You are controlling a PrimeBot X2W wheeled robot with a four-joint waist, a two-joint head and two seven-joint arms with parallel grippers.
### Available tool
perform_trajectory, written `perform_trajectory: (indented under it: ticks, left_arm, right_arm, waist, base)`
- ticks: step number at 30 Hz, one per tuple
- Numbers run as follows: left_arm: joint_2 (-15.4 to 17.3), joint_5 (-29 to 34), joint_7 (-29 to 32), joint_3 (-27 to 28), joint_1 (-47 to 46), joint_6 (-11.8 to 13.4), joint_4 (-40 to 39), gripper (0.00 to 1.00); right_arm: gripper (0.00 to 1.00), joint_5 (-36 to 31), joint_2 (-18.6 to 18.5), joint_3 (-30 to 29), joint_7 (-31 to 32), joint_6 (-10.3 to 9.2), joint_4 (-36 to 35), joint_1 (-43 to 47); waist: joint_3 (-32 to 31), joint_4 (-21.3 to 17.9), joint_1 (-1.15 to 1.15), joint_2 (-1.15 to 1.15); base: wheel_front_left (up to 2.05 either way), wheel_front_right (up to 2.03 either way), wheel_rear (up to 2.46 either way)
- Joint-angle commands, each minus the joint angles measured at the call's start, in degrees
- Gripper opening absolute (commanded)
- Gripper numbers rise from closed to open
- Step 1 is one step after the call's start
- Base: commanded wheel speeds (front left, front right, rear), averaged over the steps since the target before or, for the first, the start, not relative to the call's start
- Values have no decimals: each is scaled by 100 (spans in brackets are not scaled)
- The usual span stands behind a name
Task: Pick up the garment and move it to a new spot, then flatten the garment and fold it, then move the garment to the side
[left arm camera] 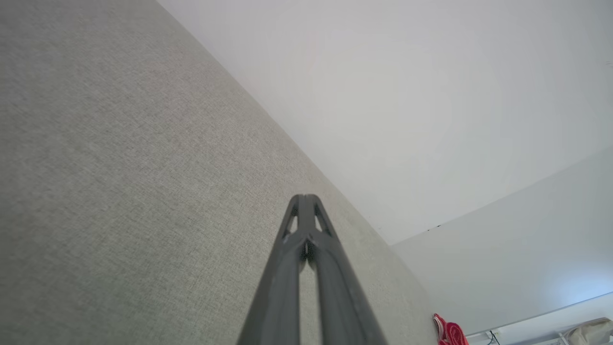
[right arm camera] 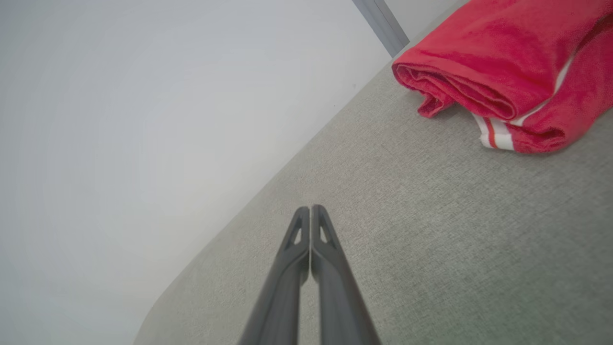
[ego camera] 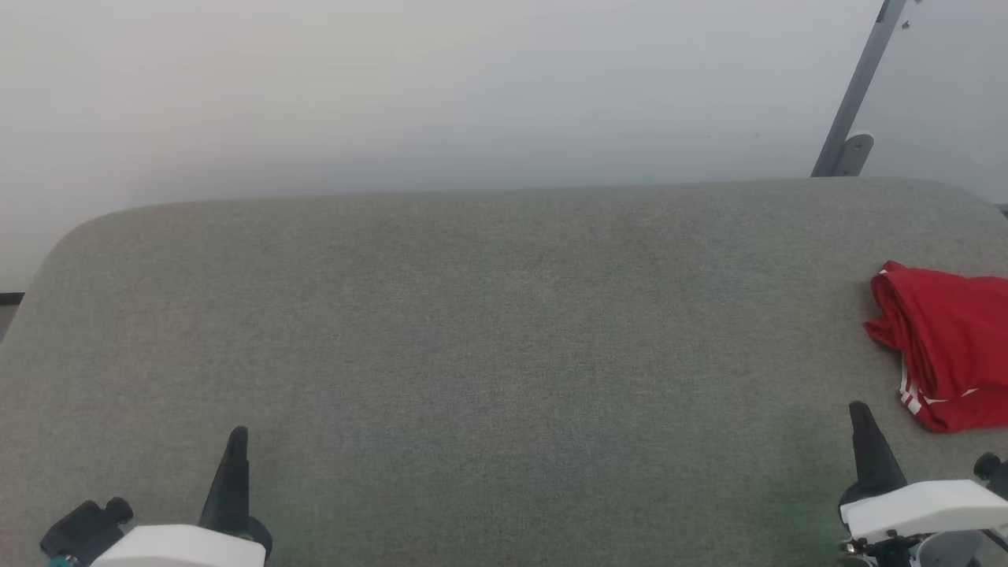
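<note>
The garment (ego camera: 949,346) is a red bundle with white-striped trim, folded up at the right edge of the grey table (ego camera: 488,331); the picture's edge cuts it off. The right wrist view has the garment (right arm camera: 503,72) at its upper right, apart from my fingers. In the left wrist view only a small red corner of the garment (left arm camera: 450,332) peeks in at the bottom right. My left gripper (ego camera: 238,433) is shut and empty at the table's near left. Just below and left of the garment, my right gripper (ego camera: 858,409) is shut and empty, touching nothing.
A grey metal strut (ego camera: 858,87) leans against the pale wall behind the table's back right corner. The table's rounded far edge (ego camera: 472,193) meets the wall. A pale bag-like thing (left arm camera: 591,330) lies off the table in the left wrist view's corner.
</note>
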Motion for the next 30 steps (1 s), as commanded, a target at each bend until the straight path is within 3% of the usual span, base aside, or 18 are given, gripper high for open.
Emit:
perform_trajectory:
  ticks: [1, 30]
  left_arm:
    - [9, -177, 54, 29, -190, -10, -56, 0]
    - [-162, -1701, 533, 58, -517, -16, 32, 0]
  right_arm:
    - [0, 221, -10, 0, 56, 1, -107, -164]
    - [0, 2003, 119, 54, 528, 1, -248, -301]
  waist:
    - [3, -1, 0, 0]
    - [47, -17, 0, 0]
  base:
    - [0, 0, 0]
    - [0, 0, 0]
